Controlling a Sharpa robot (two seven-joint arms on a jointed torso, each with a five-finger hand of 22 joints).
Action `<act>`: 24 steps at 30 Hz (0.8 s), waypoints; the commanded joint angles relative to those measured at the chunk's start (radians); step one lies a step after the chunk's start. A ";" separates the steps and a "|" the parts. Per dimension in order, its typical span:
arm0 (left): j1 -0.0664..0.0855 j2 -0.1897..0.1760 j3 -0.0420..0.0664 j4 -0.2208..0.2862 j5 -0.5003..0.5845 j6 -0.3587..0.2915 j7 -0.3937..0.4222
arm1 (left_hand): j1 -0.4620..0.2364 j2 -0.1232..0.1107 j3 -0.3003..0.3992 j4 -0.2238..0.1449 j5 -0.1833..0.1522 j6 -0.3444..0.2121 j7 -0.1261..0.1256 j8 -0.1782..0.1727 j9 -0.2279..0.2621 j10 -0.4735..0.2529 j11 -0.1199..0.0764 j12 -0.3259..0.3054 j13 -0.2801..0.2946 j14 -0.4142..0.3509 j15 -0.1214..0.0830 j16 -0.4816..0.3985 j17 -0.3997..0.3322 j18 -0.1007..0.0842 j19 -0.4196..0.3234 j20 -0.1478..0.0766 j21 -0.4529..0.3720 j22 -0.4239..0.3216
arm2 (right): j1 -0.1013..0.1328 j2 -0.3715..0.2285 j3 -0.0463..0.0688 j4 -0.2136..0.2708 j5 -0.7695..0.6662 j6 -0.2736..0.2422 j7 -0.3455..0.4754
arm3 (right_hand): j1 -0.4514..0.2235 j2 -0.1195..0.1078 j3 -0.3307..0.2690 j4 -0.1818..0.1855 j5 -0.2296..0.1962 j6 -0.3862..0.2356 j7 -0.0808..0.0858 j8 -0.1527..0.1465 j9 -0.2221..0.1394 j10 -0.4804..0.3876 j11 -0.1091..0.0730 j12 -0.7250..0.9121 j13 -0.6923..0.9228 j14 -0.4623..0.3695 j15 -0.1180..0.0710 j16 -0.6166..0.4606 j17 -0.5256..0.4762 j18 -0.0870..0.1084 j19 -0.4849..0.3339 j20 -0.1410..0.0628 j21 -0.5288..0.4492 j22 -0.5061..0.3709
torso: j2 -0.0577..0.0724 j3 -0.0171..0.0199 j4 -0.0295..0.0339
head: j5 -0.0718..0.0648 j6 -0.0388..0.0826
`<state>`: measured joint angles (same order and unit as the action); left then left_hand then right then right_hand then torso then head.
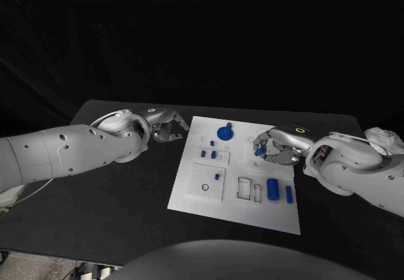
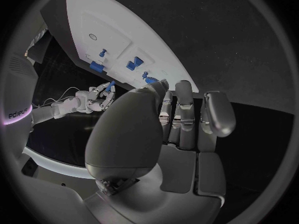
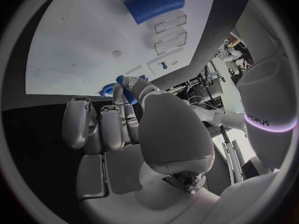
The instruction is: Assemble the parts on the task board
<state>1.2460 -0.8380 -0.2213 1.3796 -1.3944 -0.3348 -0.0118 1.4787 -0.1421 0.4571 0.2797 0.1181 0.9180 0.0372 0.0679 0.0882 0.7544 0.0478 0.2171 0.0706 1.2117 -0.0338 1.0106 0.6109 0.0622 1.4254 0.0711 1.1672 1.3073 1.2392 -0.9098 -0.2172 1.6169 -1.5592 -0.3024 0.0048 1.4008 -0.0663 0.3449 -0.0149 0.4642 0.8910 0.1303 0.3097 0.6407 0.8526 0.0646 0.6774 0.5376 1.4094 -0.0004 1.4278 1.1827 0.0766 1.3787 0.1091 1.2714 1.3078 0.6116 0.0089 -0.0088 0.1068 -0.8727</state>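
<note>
The white task board lies in the middle of the black table. My right hand hovers over its far right part and pinches a small blue part between thumb and finger; the same part shows at my fingertips in the right wrist view. A round blue knob stands near the far edge. Four small blue pieces sit in the left half. A blue cylinder and a thinner one lie at the right. My left hand hangs beside the board's far left corner, fingers curled on nothing.
A black ring lies on the raised square plate in the board's left half. Two rectangular slots open beside the blue cylinder. Bare black table stretches left of the board and in front of it.
</note>
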 commanded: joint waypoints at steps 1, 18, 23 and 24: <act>0.000 0.004 0.000 -0.001 0.008 0.009 -0.001 | 0.009 0.000 0.007 0.001 0.006 -0.001 0.004 -0.001 -0.001 0.008 0.002 0.003 0.000 -0.009 0.001 -0.004 -0.001 0.017 -0.003 0.005 -0.004 0.159 | 0.011 -0.001 0.000 0.026 0.018 0.059 -0.018 | -0.011 -0.004 -0.003 0.002 0.002 -0.004 0.003 0.006 0.003 0.011 0.002 -0.001 -0.002 -0.005 0.000 -0.007 -0.002 -0.002 -0.006 -0.001 -0.004 0.165 | -0.001 0.0007 -0.0009 | 0.003 0.000; -0.008 0.024 0.001 -0.015 0.009 0.006 0.010 | 0.012 0.000 0.009 0.000 0.009 -0.001 0.004 -0.001 -0.001 0.009 0.004 0.004 0.000 -0.011 0.001 -0.005 -0.002 0.017 -0.003 0.005 -0.003 0.159 | 0.019 0.159 0.001 0.062 -0.025 0.213 -0.067 | -0.030 -0.016 -0.004 0.010 -0.029 -0.008 0.003 0.003 0.002 0.020 0.004 -0.012 -0.009 -0.017 0.002 -0.019 -0.027 0.005 -0.027 0.001 -0.036 0.155 | 0.000 0.0032 0.0110 | 0.018 0.000; -0.008 0.026 0.001 -0.015 0.009 0.004 0.012 | 0.012 0.000 0.010 0.000 0.009 -0.001 0.004 -0.001 -0.002 0.009 0.004 0.004 0.000 -0.010 0.001 -0.005 -0.001 0.017 -0.002 0.005 -0.003 0.159 | 0.008 0.203 0.001 0.064 -0.029 0.226 -0.072 | -0.030 -0.016 -0.004 0.010 -0.029 -0.008 0.003 0.002 0.001 0.019 0.004 -0.012 -0.009 -0.017 0.003 -0.020 -0.028 0.005 -0.028 0.001 -0.038 0.154 | 0.001 0.0031 0.0117 | 0.024 0.000; -0.008 0.027 0.001 -0.015 0.010 0.004 0.012 | 0.012 0.000 0.010 0.000 0.009 -0.001 0.005 -0.001 -0.002 0.010 0.005 0.004 0.000 -0.010 0.002 -0.005 -0.001 0.017 -0.002 0.005 -0.003 0.159 | 0.006 0.208 0.002 0.064 -0.030 0.228 -0.073 | -0.030 -0.017 -0.003 0.010 -0.029 -0.008 0.003 0.002 0.001 0.019 0.005 -0.013 -0.010 -0.018 0.003 -0.020 -0.029 0.006 -0.029 0.001 -0.040 0.153 | 0.001 0.0032 0.0121 | 0.024 0.000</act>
<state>1.2379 -0.8141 -0.2214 1.3632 -1.3897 -0.3343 -0.0091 1.4787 -0.1421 0.4624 0.2799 0.1217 0.9180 0.0372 0.0679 0.0882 0.7580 0.0514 0.2171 0.0706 1.2083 -0.0304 1.0106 0.6096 0.0622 1.4255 0.0711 1.1675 1.3073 1.2479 -0.7056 -0.2156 1.6790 -1.5656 -0.1173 -0.0527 1.3777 -0.0806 0.3407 -0.0108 0.4389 0.8900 0.1311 0.3176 0.6409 0.8636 0.0678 0.6679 0.5295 1.4001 0.0015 1.4125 1.1542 0.0767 1.3573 0.1091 1.2350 1.3076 0.6120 0.0121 0.0021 0.1279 -0.8727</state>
